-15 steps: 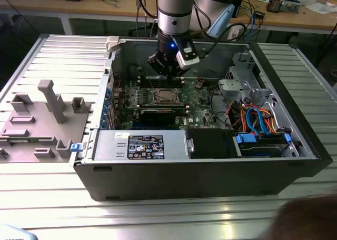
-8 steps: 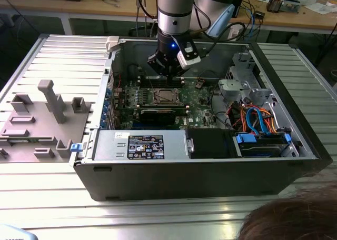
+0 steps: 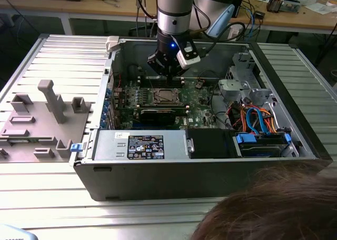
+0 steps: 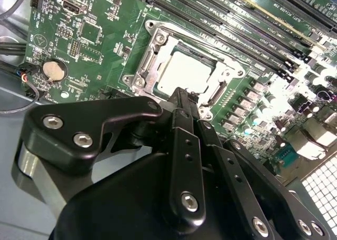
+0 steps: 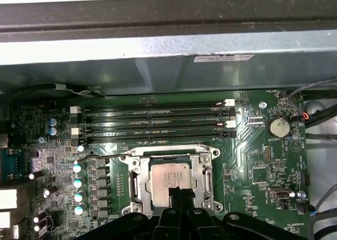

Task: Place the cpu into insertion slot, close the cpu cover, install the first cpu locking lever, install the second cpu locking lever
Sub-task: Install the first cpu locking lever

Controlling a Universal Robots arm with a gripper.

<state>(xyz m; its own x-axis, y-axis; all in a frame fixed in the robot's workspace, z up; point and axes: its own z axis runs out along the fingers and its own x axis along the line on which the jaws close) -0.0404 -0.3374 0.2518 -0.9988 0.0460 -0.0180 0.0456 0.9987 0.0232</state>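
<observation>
Gripper (image 5: 180, 193) fingers are pressed together with nothing between them, poised just above the near edge of the cpu (image 5: 171, 178), which already lies flat in its socket directly beneath the fingertips, framed by the lowered cpu cover (image 5: 138, 183).

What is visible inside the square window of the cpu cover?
In both wrist views the cpu shows its silvery top through the window of the cpu cover, which lies closed over it. The shut gripper covers one edge; the socket beneath is hidden.
</observation>
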